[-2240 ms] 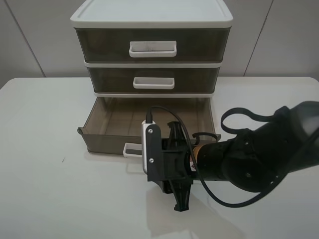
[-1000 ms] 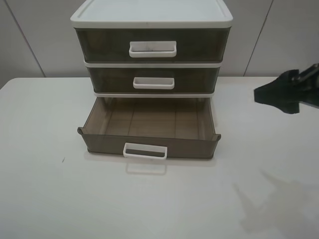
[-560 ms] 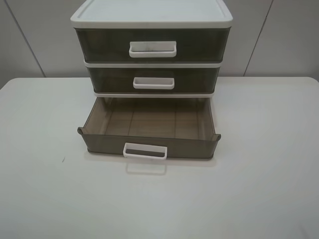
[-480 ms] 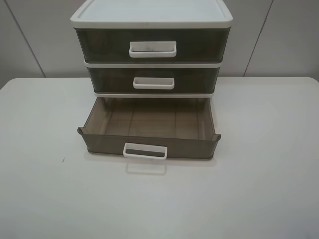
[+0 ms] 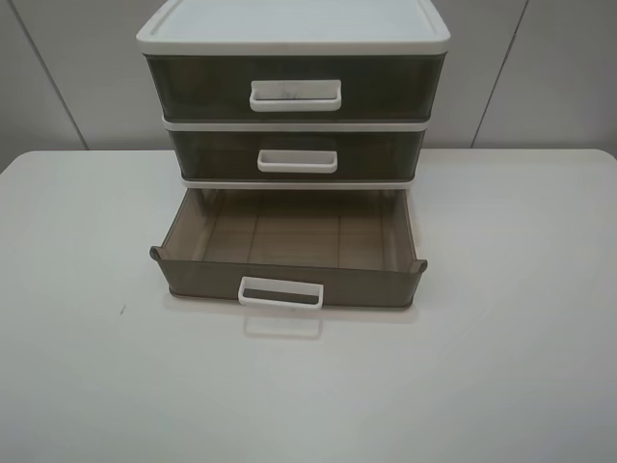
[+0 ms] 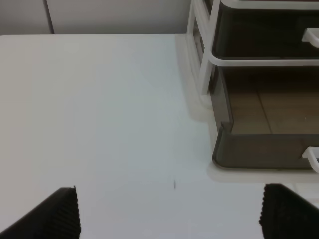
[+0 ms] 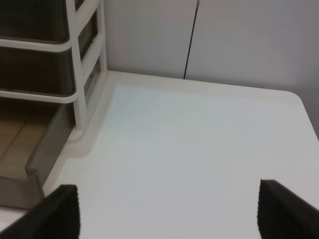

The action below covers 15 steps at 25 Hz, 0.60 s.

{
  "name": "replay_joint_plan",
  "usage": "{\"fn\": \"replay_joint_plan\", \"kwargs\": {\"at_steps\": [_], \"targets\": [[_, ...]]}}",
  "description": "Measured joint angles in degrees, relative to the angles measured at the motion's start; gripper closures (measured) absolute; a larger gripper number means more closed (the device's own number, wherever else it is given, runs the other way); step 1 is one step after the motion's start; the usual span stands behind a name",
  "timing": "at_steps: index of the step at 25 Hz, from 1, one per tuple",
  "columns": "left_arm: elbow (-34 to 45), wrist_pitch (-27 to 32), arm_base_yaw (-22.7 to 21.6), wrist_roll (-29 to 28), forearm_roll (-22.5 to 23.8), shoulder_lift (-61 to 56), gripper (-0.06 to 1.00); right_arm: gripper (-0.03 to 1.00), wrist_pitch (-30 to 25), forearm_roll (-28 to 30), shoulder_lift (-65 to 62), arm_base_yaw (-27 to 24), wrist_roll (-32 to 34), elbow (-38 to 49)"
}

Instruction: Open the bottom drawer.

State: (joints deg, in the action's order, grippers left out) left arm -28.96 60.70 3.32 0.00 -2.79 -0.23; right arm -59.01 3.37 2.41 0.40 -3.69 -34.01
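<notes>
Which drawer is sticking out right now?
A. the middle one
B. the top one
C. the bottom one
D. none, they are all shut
C: the bottom drawer is pulled forward so you can see its bare floor, while the top drawer and the middle drawer sit flush in the frame.

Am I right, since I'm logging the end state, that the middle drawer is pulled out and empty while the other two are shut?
Not quite: the one pulled out is the bottom drawer, not the middle drawer. The exterior high view shows it drawn forward and empty, its white handle toward the camera, with the middle drawer and the top drawer shut.
</notes>
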Motion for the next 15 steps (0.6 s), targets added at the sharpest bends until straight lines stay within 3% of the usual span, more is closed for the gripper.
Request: {"fn": "replay_joint_plan", "kwargs": {"at_steps": [7, 15], "targets": [[0.0, 0.0, 0.0, 0.0, 0.0, 0.0, 0.2, 0.25, -3.33, 0.04, -2.6, 0.0, 0.06, 0.77], [0.0, 0.0, 0.0, 0.0, 0.0, 0.0, 0.2, 0.25, -2.21, -2.08, -2.61, 0.0, 0.06, 4.0]]}}
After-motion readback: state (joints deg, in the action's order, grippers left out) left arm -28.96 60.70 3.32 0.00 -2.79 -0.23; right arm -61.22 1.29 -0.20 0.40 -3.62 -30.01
